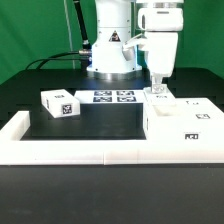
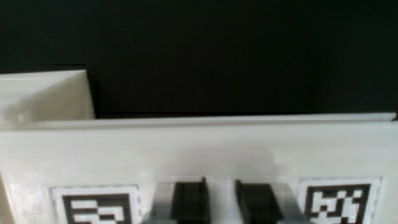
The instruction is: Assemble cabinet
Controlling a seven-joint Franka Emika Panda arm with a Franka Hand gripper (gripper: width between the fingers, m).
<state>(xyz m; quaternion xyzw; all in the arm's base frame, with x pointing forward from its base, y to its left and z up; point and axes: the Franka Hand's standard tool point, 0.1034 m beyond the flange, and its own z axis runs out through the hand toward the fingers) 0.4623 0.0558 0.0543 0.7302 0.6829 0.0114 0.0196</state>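
Observation:
The large white cabinet body point(image 1: 182, 125) stands at the exterior view's right, with markers on its top and front. My gripper point(image 1: 158, 92) hangs straight down over its back left edge. In the wrist view the body point(image 2: 196, 150) fills the lower half, with a marker on each side of my gripper point(image 2: 221, 202). The dark fingers point(image 2: 187, 203) stand close together with only a thin white strip between them, so they look shut on the body's edge. A small white block point(image 1: 58, 103) with markers lies apart at the exterior view's left.
The marker board point(image 1: 112, 97) lies in front of the robot base. A long low white border rail point(image 1: 90, 152) runs along the front and up the left side. Another white piece point(image 2: 45, 95) shows beside the body in the wrist view.

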